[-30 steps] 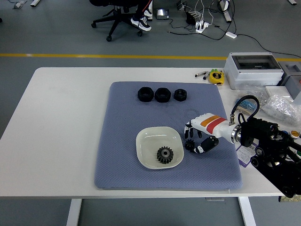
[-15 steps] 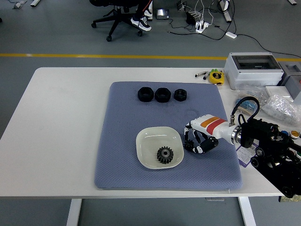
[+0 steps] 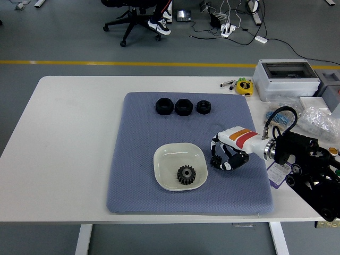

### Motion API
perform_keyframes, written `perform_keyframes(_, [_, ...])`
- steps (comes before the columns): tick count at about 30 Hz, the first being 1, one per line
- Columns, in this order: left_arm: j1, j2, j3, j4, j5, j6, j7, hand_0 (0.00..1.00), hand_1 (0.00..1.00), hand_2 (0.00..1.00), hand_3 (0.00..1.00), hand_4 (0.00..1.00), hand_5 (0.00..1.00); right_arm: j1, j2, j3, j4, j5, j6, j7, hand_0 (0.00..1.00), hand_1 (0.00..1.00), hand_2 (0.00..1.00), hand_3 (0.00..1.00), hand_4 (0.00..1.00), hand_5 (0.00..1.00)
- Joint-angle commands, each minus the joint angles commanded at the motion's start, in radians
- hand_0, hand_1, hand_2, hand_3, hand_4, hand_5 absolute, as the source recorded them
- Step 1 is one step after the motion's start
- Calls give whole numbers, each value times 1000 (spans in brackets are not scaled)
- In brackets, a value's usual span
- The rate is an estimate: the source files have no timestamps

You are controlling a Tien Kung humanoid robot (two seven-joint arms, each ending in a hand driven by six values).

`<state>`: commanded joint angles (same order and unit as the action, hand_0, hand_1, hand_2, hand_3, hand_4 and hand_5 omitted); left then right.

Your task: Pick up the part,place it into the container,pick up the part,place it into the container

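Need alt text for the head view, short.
The robot's right hand hovers with curled fingers over a blue-grey mat, just right of a white bowl holding one black gear. Three black parts sit in a row at the mat's far edge.

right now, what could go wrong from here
1. The right hand hangs close beside the bowl; swinging left could knock it and shift the gear inside.
2. The three black parts sit close together in a row at the mat's far end, so grasping one may bump its neighbour.
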<state>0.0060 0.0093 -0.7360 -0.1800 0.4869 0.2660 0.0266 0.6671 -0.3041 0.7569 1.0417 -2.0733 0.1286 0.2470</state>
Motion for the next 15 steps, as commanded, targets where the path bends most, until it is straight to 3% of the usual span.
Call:
perform_keyframes(6, [0,0,-1,0,2,0,1,747,757,831,634,734,631,-4,-5,24,23,1,-3,-4,37,35,161,322,805,270])
perform_keyframes(15, [2,0,-7,0,11,1,3,747,759,831,634,733,631,3,0,51,130,18,-29,-8,37,33,158,322,820,260])
